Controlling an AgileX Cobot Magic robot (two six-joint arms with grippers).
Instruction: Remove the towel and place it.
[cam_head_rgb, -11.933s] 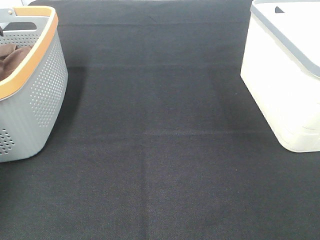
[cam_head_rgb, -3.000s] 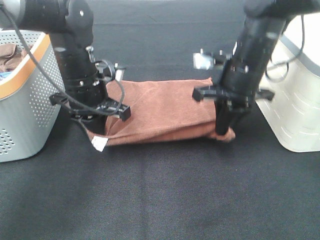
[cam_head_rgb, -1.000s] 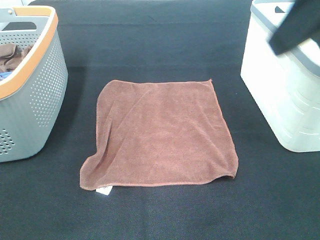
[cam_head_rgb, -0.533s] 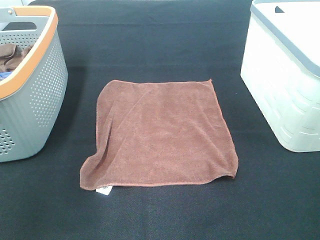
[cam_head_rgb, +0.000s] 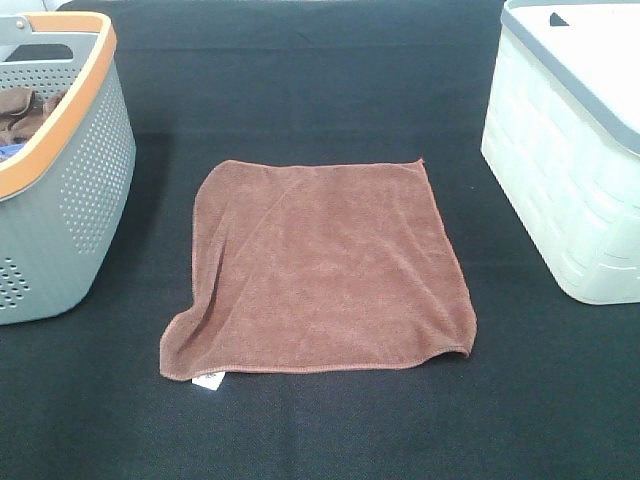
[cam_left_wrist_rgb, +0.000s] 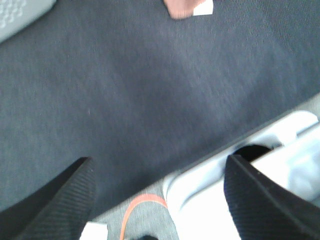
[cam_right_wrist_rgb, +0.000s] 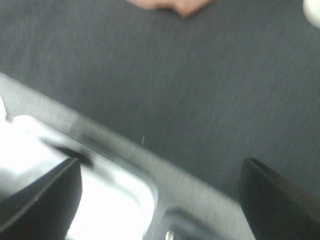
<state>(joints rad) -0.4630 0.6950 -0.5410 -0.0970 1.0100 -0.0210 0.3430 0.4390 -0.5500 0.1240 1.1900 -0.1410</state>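
At bottom corners of both wrist views, dark ribbed fingers: left fingers (cam_left_wrist_rgb: 55, 192) spread wide, nothing between; right fingers (cam_right_wrist_rgb: 40, 192) likewise parted, empty, both above black counter (cam_head_rgb: 320, 80). Neither pair visible in exterior high view. Brown towel (cam_head_rgb: 320, 265) laid flat at frame centre on counter, white tag (cam_head_rgb: 208, 380) at lower-left corner. Grey basket w/ orange rim (cam_head_rgb: 60, 190) far left, white bin (cam_head_rgb: 570, 170) far right, both well apart from towel.
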